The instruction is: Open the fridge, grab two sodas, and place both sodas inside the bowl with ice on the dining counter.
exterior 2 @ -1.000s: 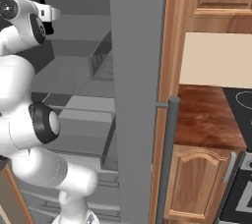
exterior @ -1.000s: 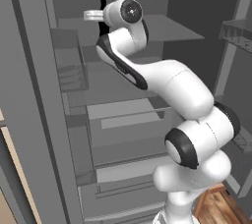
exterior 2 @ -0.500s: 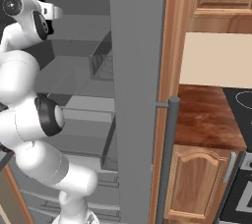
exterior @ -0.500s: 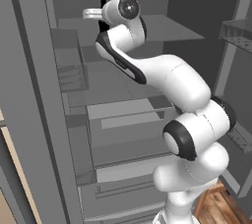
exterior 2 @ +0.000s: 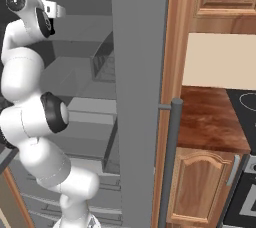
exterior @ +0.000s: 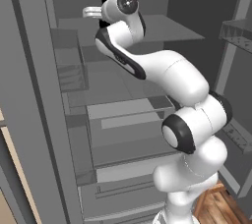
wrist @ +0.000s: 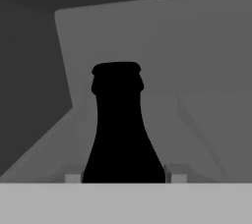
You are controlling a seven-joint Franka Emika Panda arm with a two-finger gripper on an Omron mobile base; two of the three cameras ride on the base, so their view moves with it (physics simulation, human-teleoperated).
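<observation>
In the left base view the white arm reaches up into the open fridge (exterior: pixel 123 110), its hand near the top shelf. In the right base view the fridge door (exterior 2: pixel 137 97) stands open beside a wood cabinet (exterior 2: pixel 200 187). In the hand view the gripper (wrist: pixel 123 175) pinches the black cola bottle (wrist: pixel 120 134), fingertips (wrist: pixel 175 174) touching its sides

The black cola bottle (wrist: pixel 120 129) was cut off at the hand view's bottom edge. Its label band was hidden. Contact with the fingertips (wrist: pixel 74 176) couldn't be told.
</observation>
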